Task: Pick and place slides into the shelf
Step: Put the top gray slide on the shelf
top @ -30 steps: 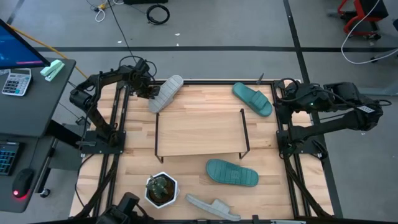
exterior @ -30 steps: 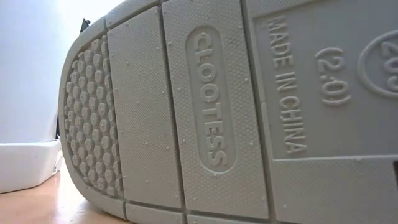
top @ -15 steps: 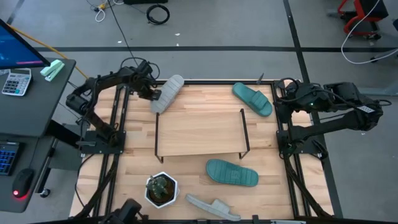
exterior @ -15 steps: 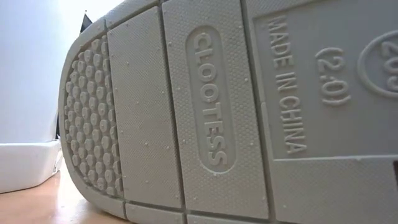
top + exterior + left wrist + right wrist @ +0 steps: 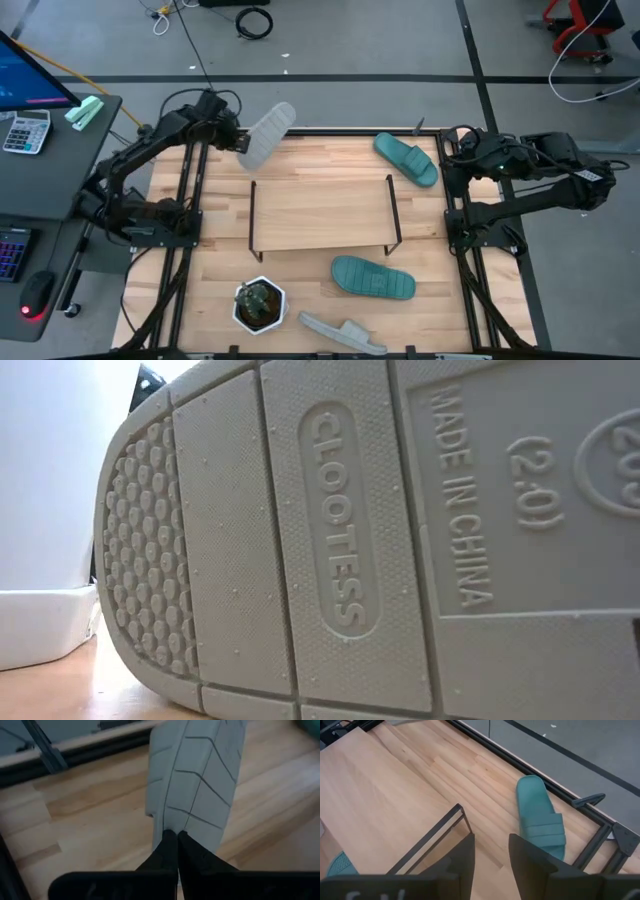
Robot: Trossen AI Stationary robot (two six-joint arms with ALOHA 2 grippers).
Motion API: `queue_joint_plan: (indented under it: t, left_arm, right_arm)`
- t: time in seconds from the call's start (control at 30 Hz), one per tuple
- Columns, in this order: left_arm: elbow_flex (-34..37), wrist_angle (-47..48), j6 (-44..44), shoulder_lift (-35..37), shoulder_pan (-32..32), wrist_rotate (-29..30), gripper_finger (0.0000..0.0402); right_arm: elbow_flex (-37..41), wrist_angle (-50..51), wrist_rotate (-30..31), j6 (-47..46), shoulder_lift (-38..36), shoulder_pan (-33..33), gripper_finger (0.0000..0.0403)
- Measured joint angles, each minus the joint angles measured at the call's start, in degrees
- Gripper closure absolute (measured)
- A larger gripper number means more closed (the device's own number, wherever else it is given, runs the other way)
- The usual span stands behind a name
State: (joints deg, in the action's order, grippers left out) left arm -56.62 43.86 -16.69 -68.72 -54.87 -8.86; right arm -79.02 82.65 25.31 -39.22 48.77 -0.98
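My left gripper (image 5: pixel 240 141) is shut on a light grey slide (image 5: pixel 267 132) above the table's far left corner; its grooved sole (image 5: pixel 200 780) faces the left wrist camera. The shelf (image 5: pixel 320 213), a light board on thin black legs, stands mid-table with nothing on it. One teal slide (image 5: pixel 407 158) lies at the far right, also in the right wrist view (image 5: pixel 540 820). The other teal slide (image 5: pixel 373 278) lies in front of the shelf. A second grey slide (image 5: pixel 342 334) lies at the near edge and fills the low view (image 5: pixel 350 540). My right gripper (image 5: pixel 491 855) is open, at the table's right side. My left gripper pinches the grey slide between its two shut fingers (image 5: pixel 167 847) at an edge near the slide's nearer end (image 5: pixel 172 827). The fingers come at it from the table's left. The slide is lifted clear of the table and reaches away from the fingers toward the far edge.
A small potted plant in a white pot (image 5: pixel 259 304) stands near the left front and shows in the low view (image 5: pixel 40 625). Black frame rails (image 5: pixel 195 190) run along both table sides. Bare wood (image 5: pixel 220 270) lies left of the shelf.
My left gripper has risen and moved toward the table's far edge, now shut on the grey slide. The slide has been lifted clear of the tabletop and carried with it. The right arm and the other slides have stayed put.
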Motion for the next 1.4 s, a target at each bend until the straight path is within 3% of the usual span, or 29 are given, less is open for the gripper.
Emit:
queue_joint_plan:
  t: [0.23, 0.47, 0.73, 1.0, 1.2, 1.4]
  left_arm:
    - [-0.01, -3.69, -4.1, 8.62, 1.44, -1.68, 0.0401]
    - [-0.07, -14.68, -10.94, 15.58, 4.8, -3.98, 0.0401]
    - [-0.15, -31.24, -14.24, 17.39, 11.99, -3.85, 0.0401]
    - [-0.15, -36.34, -11.46, 17.37, 20.61, 3.06, 0.0401]
    - [-0.15, -42.54, -8.21, 17.37, 26.73, 8.21, 0.0401]
    - [-0.17, -44.17, -6.36, 17.37, 30.63, 9.73, 0.0401]
  right_arm:
    - [0.0, -0.46, 0.72, 0.0, -0.02, -0.01, 0.0277]
    - [0.0, -6.6, 2.4, 1.13, -0.02, -0.01, 0.0277]
    - [0.0, -28.85, 3.52, 5.76, 0.08, -0.01, 0.0277]
    - [0.0, -51.25, 3.32, 10.74, 2.44, -1.36, 0.0271]
    - [-0.02, -60.14, -2.37, 8.27, 6.48, -3.62, 0.0229]
    - [-0.02, -59.38, -3.26, 3.0, 10.26, -5.83, 0.0162]
